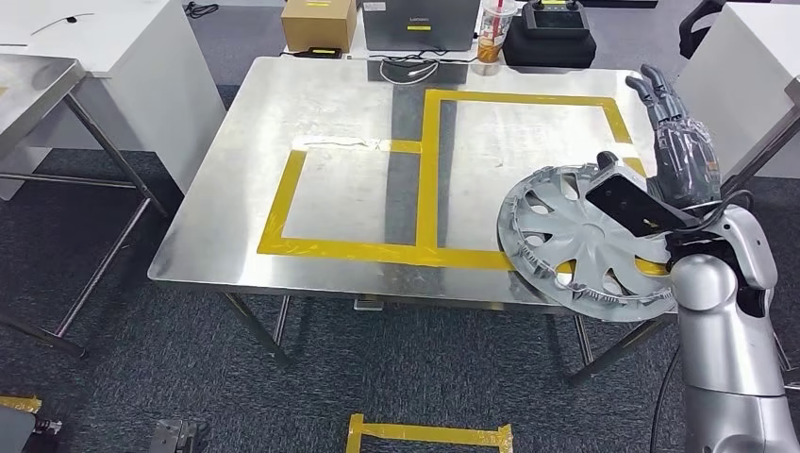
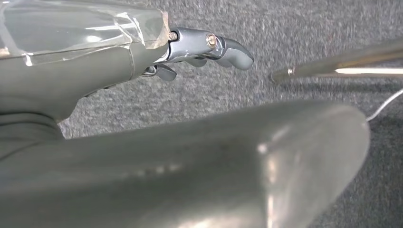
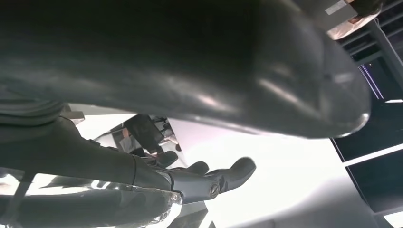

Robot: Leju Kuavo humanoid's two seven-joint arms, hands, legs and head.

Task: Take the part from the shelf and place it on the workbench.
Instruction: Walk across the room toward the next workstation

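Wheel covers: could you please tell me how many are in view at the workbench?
1. The silver wheel cover lies on the workbench's near right corner, overhanging the edge, below the right hand.

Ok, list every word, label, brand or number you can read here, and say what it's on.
No text here can be read for certain.
Laptop: a small light mark on its lid, too small to read.
Cardboard box: yellow label on top, blurred.
Cup: printed pattern, no legible words.
Black case: no legible text.
Hubcap: no marking visible.
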